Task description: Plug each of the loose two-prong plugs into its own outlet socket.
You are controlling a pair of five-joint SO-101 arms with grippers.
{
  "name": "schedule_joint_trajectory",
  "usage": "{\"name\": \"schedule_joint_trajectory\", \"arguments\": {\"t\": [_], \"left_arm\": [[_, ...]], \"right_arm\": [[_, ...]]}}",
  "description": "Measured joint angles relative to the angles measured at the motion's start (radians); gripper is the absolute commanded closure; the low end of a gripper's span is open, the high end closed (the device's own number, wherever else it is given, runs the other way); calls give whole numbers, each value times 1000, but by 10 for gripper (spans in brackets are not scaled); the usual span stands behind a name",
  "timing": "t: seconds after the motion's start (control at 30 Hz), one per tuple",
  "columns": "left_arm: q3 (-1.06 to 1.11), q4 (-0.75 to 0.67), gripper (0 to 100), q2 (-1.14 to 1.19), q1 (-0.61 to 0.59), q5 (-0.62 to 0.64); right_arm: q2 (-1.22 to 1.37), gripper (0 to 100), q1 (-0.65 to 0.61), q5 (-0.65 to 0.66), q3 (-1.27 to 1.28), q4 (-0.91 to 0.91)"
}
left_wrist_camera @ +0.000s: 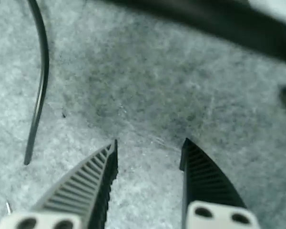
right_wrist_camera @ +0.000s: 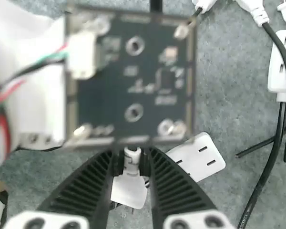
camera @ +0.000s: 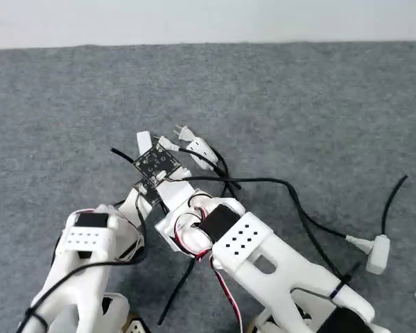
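My right gripper (right_wrist_camera: 132,153) is shut on a white two-prong plug (right_wrist_camera: 129,188), with the plug's cable end between its fingertips. A white outlet socket (right_wrist_camera: 198,155) with several slots lies on the carpet right beside one finger. Another white socket (right_wrist_camera: 280,71) on a black cable lies farther off, also seen in the high view (camera: 201,147). A loose plug (camera: 184,132) with bare prongs rests beyond it. One more white plug (camera: 376,253) lies at the right. My left gripper (left_wrist_camera: 150,143) is open just above bare carpet, holding nothing.
The left arm's black camera board (right_wrist_camera: 133,86) sits directly in front of my right gripper, very close. Black cables (camera: 298,208) snake across the grey carpet between the arms and to the right. A thin black cable (left_wrist_camera: 40,81) runs beside the left gripper.
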Motion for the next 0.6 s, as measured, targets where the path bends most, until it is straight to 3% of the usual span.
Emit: {"name": "schedule_joint_trajectory", "arguments": {"t": [0.2, 0.4, 0.6], "left_arm": [[23, -2, 798, -83, -2, 2], [23, -77, 799, -86, -60, 160], [-54, -94, 801, 80, -68, 201]], "right_arm": [[0, 990, 101, -3, 0, 0], [-135, 991, 252, -6, 0, 57], [-384, 991, 163, -6, 83, 91]]}}
